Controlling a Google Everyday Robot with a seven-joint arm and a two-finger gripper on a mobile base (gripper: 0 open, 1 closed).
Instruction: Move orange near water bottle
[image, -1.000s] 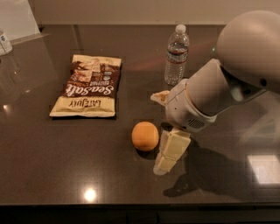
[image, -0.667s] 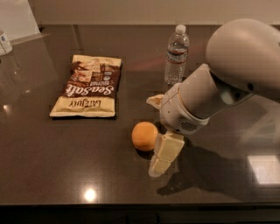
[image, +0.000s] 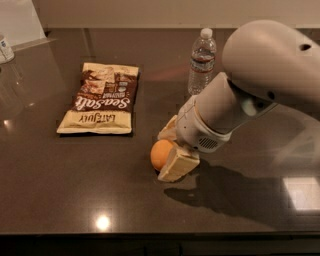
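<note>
Orange (image: 159, 152) on table (image: 60, 190), arm (image: 235, 105) angled down-left, gripper (image: 166, 156) fingers spread astride it

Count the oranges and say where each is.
1. The orange sits mid-table, right of the snack bag, in front of the water bottle, the claw right at it. The arm could hide others.

Maybe kitchen: dark countertop (image: 60, 170) under gripper (image: 169, 152)

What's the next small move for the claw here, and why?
Probably close the claw on the orange: it sits low over the table with its fingers apart either side of the fruit, which rests well short of the water bottle. Moving before gripping would likely roll it away.
</note>
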